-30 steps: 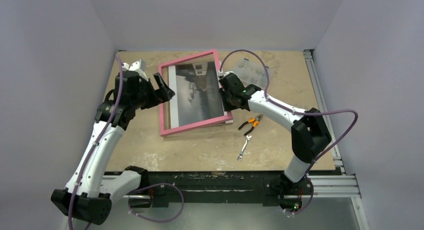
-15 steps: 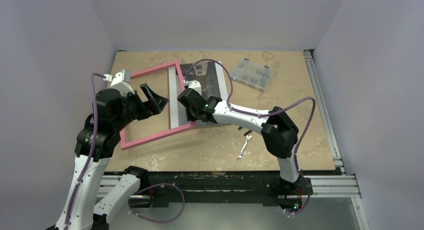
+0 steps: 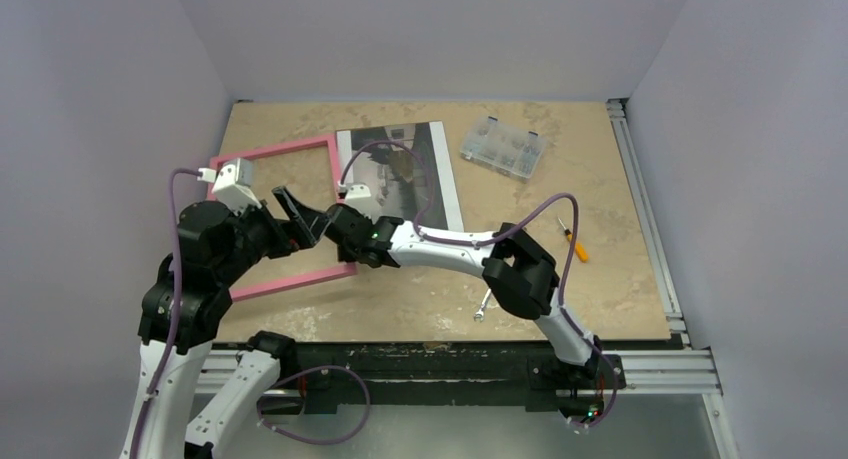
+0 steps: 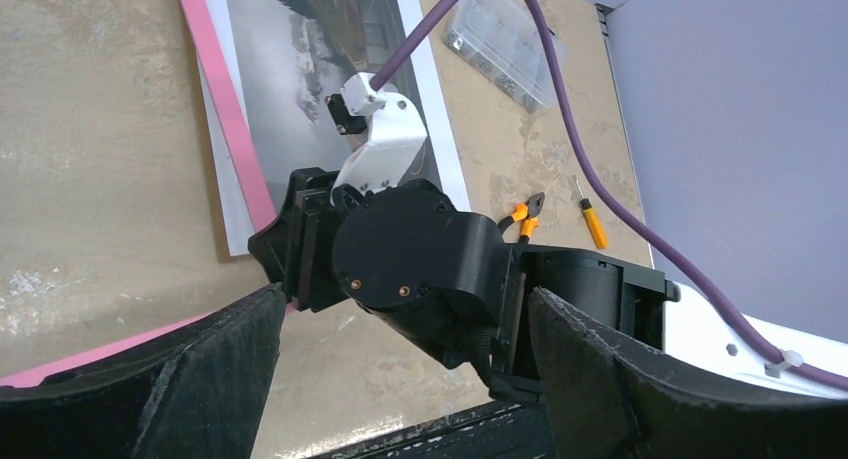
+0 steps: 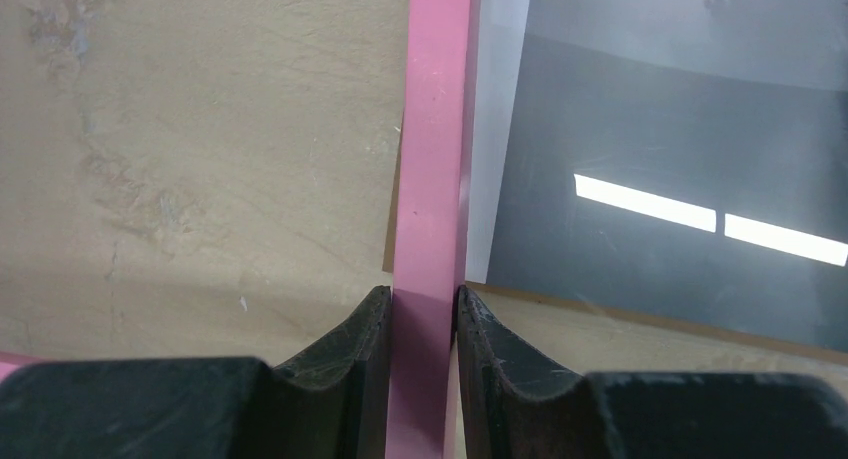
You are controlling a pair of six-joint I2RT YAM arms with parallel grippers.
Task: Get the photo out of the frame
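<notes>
The photo (image 3: 432, 169), a dim grey print with white margins, lies flat on the table at the back middle, outside the frame. It also shows in the left wrist view (image 4: 300, 69) and in the right wrist view (image 5: 660, 129), with a brown backing edge. The pink frame (image 3: 270, 153) lies to its left, empty. My right gripper (image 3: 335, 231) is shut on the frame's right bar (image 5: 430, 159); both pads press its sides (image 5: 425, 314). My left gripper (image 3: 306, 217) is open and empty just left of the right gripper, its jaws (image 4: 405, 297) wide apart around nothing.
A clear plastic parts box (image 3: 505, 147) sits at the back right. A screwdriver (image 3: 572, 237) lies right of my right arm and a wrench in front of its forearm. Orange-handled pliers (image 4: 525, 214) show only in the left wrist view. Grey walls enclose the table.
My right gripper has dragged the pink frame leftward off the photo, which stayed on the table. My left arm has drawn back to the left and towards the near edge.
</notes>
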